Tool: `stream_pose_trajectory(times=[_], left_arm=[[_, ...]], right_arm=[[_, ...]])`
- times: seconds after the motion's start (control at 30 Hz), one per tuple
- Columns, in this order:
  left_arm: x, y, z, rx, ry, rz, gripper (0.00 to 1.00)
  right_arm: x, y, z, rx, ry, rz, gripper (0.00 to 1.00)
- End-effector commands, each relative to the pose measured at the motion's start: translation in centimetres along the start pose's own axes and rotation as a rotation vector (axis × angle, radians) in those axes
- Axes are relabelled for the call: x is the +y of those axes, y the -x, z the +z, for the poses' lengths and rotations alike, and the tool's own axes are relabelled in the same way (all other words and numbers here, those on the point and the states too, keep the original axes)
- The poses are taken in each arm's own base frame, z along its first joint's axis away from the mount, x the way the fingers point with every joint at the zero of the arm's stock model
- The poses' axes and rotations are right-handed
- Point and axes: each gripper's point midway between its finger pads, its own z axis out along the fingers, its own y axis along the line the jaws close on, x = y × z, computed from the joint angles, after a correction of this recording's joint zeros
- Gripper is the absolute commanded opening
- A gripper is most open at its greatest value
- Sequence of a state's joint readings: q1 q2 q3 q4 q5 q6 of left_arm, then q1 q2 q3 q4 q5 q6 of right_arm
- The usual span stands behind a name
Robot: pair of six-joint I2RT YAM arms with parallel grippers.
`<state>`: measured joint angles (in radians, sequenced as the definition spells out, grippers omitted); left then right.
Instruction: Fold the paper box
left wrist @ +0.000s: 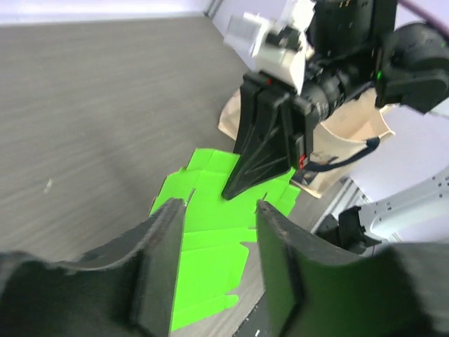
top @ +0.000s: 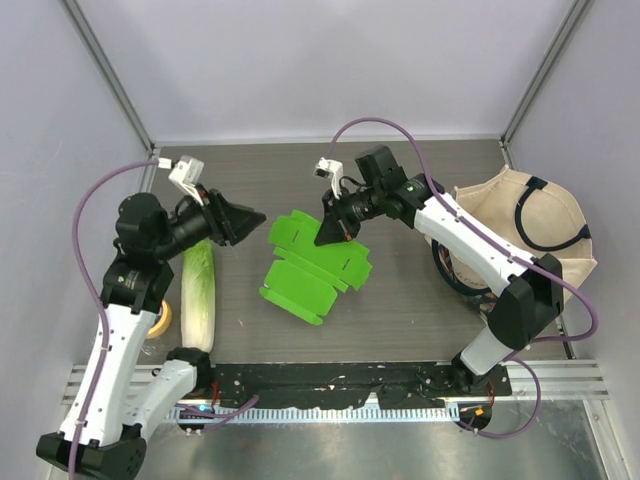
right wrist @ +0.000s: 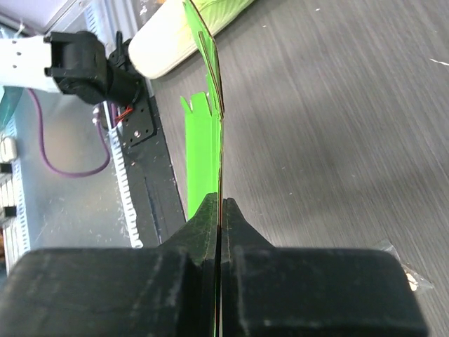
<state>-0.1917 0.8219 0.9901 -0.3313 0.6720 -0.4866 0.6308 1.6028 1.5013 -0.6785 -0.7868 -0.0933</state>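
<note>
Above the middle of the dark table (top: pixel 420 300), the paper box (top: pixel 312 275) is held spread out, bright green, its flaps and creases showing. The right gripper (top: pixel 332 236) is clamped on the box's far edge. In the right wrist view its fingers (right wrist: pixel 207 217) press together with the thin green sheet caught between them. The left gripper (top: pixel 257 218) hovers just left of the box, apart from it, its fingers (left wrist: pixel 165 253) spread and gripping nothing. A cabbage (top: pixel 200 290) lies at the left, and a beige tote bag (top: pixel 500 205) sits at the right.
</note>
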Motion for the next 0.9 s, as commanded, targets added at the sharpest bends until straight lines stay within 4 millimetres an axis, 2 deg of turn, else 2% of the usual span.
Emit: stream_pose_trajectory(times=[0.0,0.07,0.13,0.2,0.33,0.47,0.67,0.87], left_arm=[[1.1,0.8,1.3,0.062,0.111,-0.044,0.46],[-0.2,0.3,2.4,0.084,0.088,-0.045,0.47],[-0.1,0.6,3.5,0.062,0.119,-0.021,0.48],[-1.4,0.4,4.5,0.078,0.085,0.001,0.5],[-0.9,0.2,6.3,0.097,0.11,0.027,0.52],[-0.6,0.4,7.1,0.093,0.12,0.046,0.52],[-0.9,1.7,7.9,0.068,0.107,0.07,0.57],[-1.4,1.4,9.3,0.097,0.055,0.049,0.57]], right_arm=[[0.4,4.1,-1.8,-0.16,-0.087,0.009,0.0],[0.3,4.3,-1.9,-0.172,-0.102,0.024,0.0],[0.4,4.2,-1.8,-0.18,-0.098,0.036,0.0],[0.6,4.2,-1.7,-0.184,-0.08,0.032,0.0],[0.7,3.6,-1.2,-0.174,-0.055,0.044,0.0],[0.8,3.2,-1.2,-0.168,-0.048,0.041,0.0],[0.8,3.1,-1.1,-0.166,-0.041,0.042,0.0],[1.1,3.3,-1.0,-0.175,-0.026,0.042,0.0]])
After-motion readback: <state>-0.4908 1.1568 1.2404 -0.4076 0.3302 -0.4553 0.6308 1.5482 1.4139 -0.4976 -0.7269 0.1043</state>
